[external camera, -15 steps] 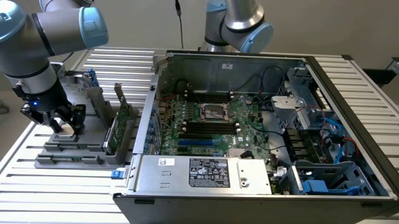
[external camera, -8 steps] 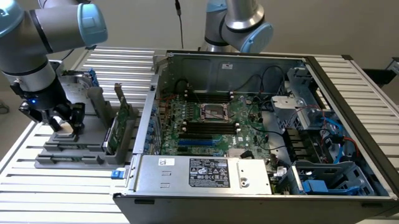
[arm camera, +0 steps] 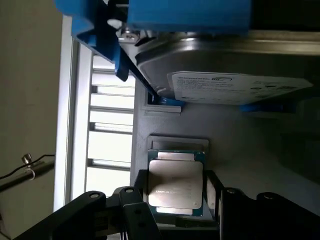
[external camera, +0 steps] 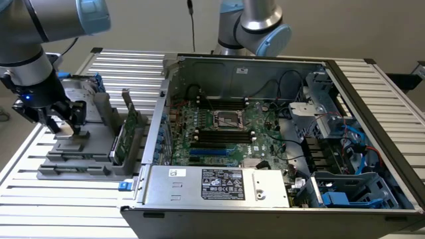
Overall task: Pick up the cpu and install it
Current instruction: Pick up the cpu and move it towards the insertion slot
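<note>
wrist view: the cpu is held flat, metal top up, in the claw, lifted out of a shallow pocket of the grey fixture. the claw's jaws stand apart, with one dark finger on each side of the chip, gripping its two opposite edges. the other two edges of the chip are free. just past the pocket the hard drive stands on edge in its blue bracket, close to the chip.

in the exterior view the claw hangs low over the fixture at that view's left, on the slatted tabletop. a green card stands upright between the claw and the open computer case. the metal-framed socket sits mid-board inside the case, well apart from the claw, with open air above it.
</note>
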{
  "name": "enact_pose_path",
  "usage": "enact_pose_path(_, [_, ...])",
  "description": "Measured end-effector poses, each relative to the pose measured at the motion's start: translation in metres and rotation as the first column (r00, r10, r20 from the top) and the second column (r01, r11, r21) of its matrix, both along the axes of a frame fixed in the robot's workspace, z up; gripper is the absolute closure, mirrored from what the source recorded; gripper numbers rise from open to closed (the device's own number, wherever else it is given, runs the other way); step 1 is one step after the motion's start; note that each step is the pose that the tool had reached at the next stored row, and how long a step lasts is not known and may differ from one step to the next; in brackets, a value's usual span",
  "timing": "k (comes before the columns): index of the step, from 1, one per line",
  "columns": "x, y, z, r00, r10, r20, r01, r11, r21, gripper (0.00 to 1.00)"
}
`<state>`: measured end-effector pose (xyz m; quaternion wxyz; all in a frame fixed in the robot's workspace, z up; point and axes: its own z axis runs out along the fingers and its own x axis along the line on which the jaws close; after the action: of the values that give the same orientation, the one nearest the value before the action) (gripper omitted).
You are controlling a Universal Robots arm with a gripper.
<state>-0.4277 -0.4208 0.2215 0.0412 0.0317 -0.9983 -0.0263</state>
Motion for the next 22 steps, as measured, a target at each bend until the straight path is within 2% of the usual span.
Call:
enact_pose_path(15, [0.021,0.0000,0.0682,1.0000,-0.006,-0.0019,0.006,1.0000,0.0000,0.45])
enact_pose_path(22, [0.040,0.0000,0.1001,1.0000,-0.006,-0.0066,0.006,1.0000,0.0000,0.45])
